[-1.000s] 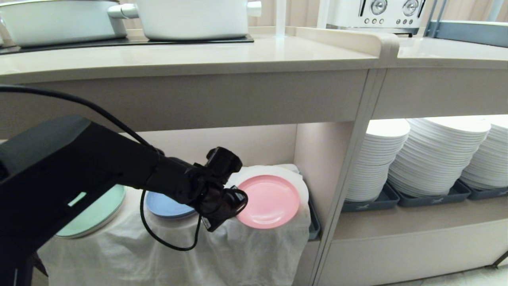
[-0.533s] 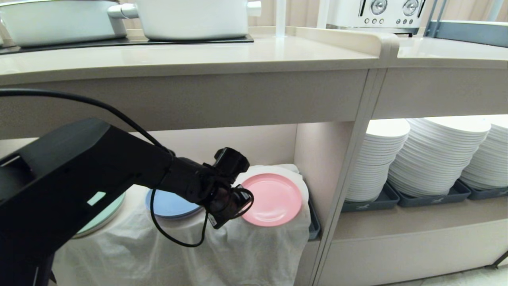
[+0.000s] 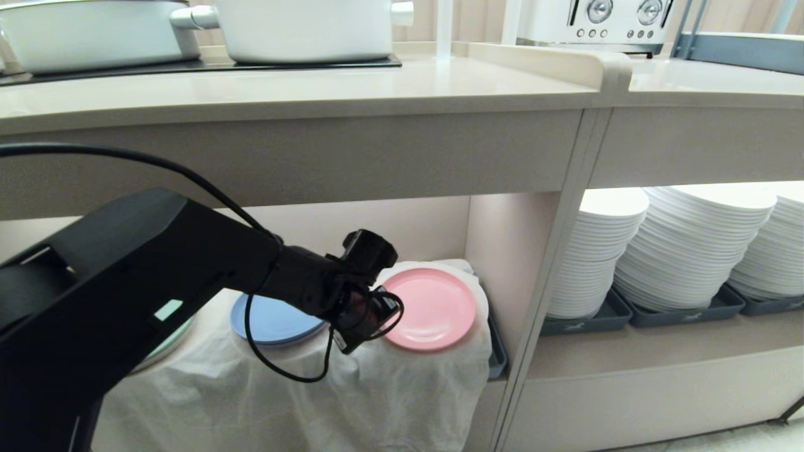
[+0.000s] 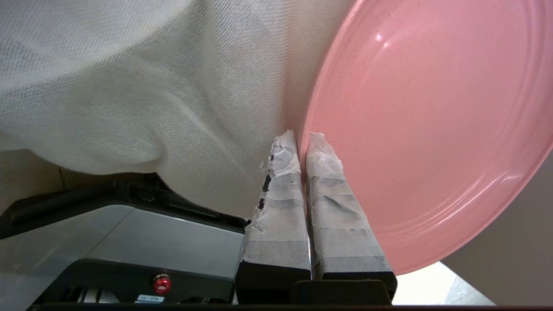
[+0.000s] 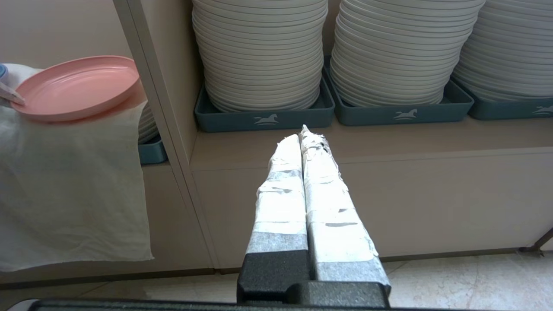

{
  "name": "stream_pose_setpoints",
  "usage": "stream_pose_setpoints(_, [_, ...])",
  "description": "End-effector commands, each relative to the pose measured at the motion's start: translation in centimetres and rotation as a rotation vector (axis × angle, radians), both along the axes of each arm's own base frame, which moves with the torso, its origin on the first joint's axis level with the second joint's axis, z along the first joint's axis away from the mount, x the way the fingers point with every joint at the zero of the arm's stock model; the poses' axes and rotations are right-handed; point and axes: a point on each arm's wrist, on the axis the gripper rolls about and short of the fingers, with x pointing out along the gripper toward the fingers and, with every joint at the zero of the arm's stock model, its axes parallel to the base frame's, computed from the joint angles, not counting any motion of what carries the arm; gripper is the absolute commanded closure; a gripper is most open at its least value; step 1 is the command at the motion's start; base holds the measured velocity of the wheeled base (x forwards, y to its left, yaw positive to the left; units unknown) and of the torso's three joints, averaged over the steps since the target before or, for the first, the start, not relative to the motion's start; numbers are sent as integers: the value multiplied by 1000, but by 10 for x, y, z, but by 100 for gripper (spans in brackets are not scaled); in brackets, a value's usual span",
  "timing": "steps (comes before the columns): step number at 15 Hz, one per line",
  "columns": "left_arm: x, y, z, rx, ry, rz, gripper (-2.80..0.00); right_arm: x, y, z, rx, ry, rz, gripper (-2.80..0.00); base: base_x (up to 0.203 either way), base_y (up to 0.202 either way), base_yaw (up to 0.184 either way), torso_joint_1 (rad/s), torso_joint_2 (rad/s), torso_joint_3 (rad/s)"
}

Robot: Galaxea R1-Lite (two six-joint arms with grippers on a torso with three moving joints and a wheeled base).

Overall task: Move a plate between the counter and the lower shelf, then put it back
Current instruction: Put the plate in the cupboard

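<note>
The head view looks forward and slightly down from above desk (image 3: 301,94) height, taking in the desk top, the lower shelf (image 3: 515,238) and the stacks of white plates (image 3: 691,245) to the right. The left wrist view looks along the left hand (image 4: 302,138) from very close, filled by the plate (image 4: 432,129) and the cloth (image 4: 129,86). The right wrist view sits low and farther back, facing the white plates level beyond the right hand (image 5: 302,134). All three views share the plate; head and right wrist views also share the white plates.
</note>
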Motion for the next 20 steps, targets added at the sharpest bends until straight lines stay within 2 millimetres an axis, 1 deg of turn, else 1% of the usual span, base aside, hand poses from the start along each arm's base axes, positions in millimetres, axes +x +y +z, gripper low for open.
stream_pose_setpoints(1, [3, -2, 1, -8, -7, 5, 0, 0, 0, 0, 0, 0, 0, 0, 0, 0, 0, 0, 0, 0])
stream_pose_setpoints(3, [5, -3, 4, -14, -16, 5, 0, 0, 0, 0, 0, 0, 0, 0, 0, 0, 0, 0, 0, 0])
stream_pose_setpoints(8, [6, -6, -2, -4, -11, 4, 0, 0, 0, 0, 0, 0, 0, 0, 0, 0, 0, 0, 0, 0])
stream_pose_setpoints(13, [9, -9, -1, -10, -20, 2, 0, 0, 0, 0, -1, 0, -1, 0, 0, 0, 0, 0, 0, 0])
stream_pose_setpoints(20, [8, -17, 0, -16, -27, -13, 0, 0, 0, 0, 0, 0, 0, 0, 0, 0, 0, 0, 0, 0])
